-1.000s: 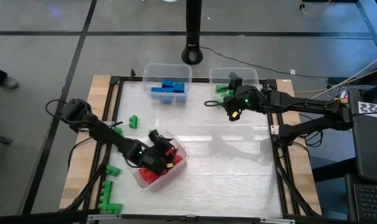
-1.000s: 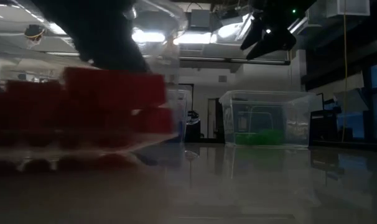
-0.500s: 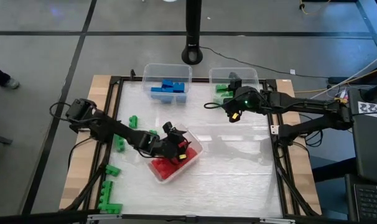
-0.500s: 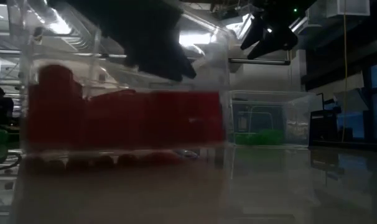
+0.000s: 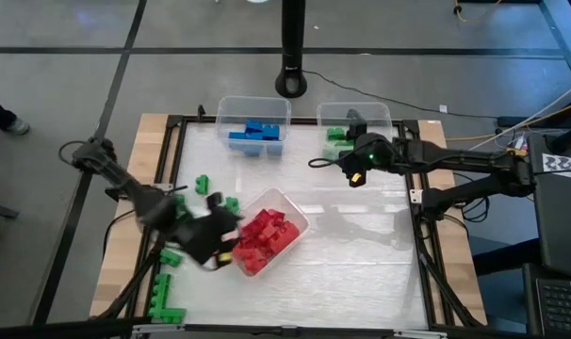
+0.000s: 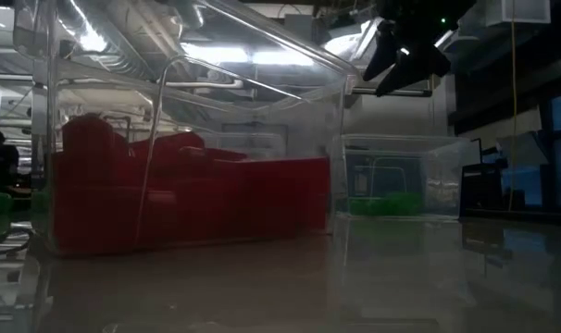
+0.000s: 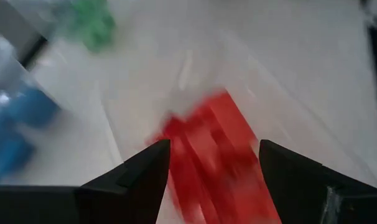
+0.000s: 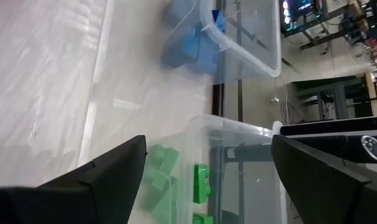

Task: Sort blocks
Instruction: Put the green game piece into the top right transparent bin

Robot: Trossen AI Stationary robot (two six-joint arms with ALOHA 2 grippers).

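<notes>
Both sets of jaws stand released, gripping nothing. From above, the left gripper (image 5: 213, 247) is a motion blur at the near left of the worktop (image 5: 361, 273), just beside a clear bin of red blocks (image 5: 267, 235); whether it touches the bin cannot be made out. Its wrist view shows the two fingers (image 7: 132, 180) apart with a blurred red mass between them. The right gripper (image 5: 353, 169) hovers near the far right, just in front of a clear bin holding green blocks (image 5: 338, 137); that bin's near right part is hidden by the arm. A third clear bin at the far middle holds blue blocks (image 5: 257, 132). Loose green blocks (image 5: 202, 183) lie on the left side of the worktop, some partly covered by the left arm, and more sit just inside the left frame rail. In the low view, the red bin (image 6: 188, 199) fills the left half, cut off at the top.
</notes>
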